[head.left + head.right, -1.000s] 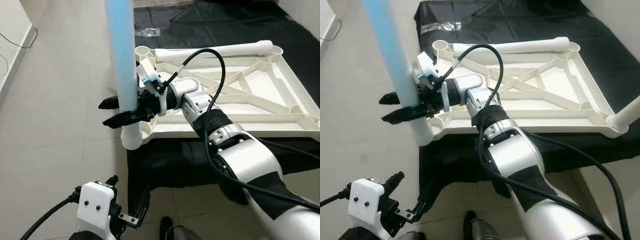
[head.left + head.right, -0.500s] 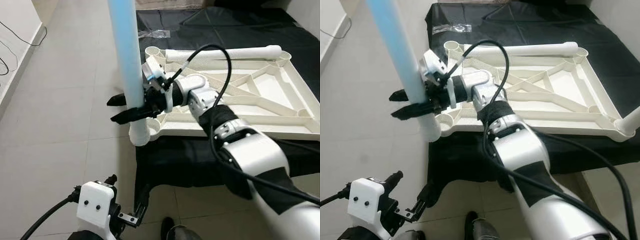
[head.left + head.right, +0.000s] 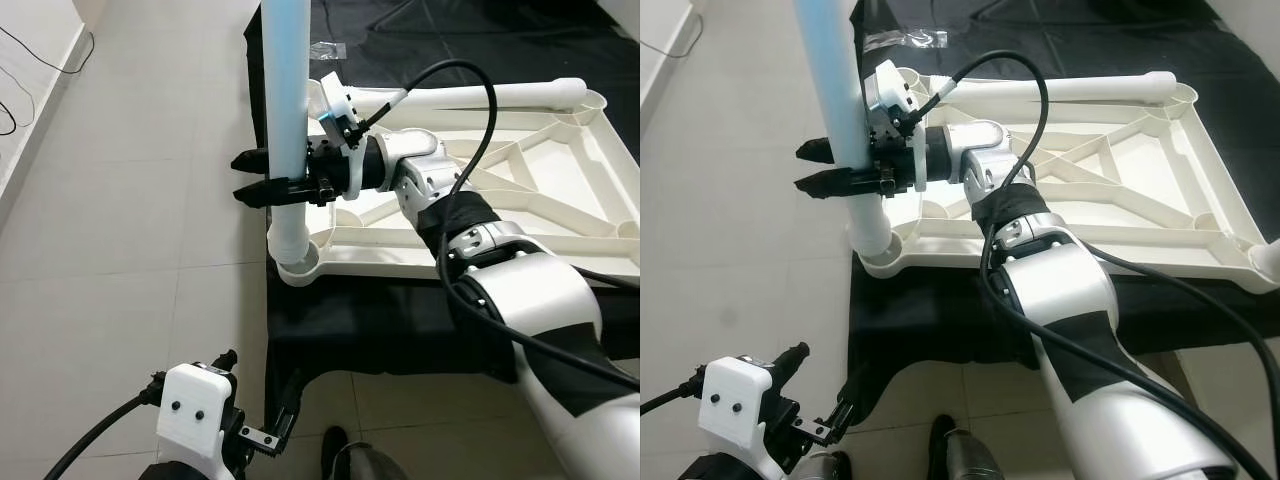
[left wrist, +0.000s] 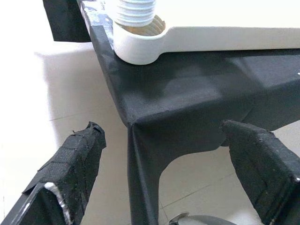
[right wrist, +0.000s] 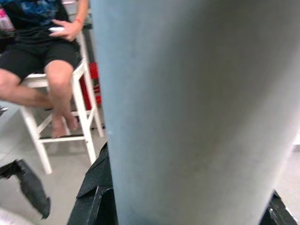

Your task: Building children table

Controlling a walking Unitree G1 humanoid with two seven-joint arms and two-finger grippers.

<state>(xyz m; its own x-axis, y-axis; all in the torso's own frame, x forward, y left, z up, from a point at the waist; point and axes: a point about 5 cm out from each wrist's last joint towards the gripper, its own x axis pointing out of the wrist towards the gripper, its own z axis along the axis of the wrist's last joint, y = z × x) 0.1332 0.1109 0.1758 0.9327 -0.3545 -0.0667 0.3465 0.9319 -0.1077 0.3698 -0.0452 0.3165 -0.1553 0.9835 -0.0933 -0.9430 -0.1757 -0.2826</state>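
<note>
The blue leg (image 3: 287, 95) is standing more upright now than half a second ago, when it was leaning, and its white threaded end is just above the near-left corner socket (image 3: 297, 268) of the white tabletop (image 3: 1120, 190). The right gripper (image 3: 840, 168) is reaching left across that corner, its two black fingers clamping the leg just above the white end. The tabletop is lying upside down, ribs up, on a black cloth (image 4: 187, 93) over a table. Counting legs: one blue one upright, one white leg (image 3: 470, 97) lying along the far edge, one more standing in the near-right corner. The left gripper (image 4: 164, 187) is hanging low near the cloth's corner, fingers spread wide, holding nothing. A seated person (image 5: 42, 56) is showing beyond the leg.
</note>
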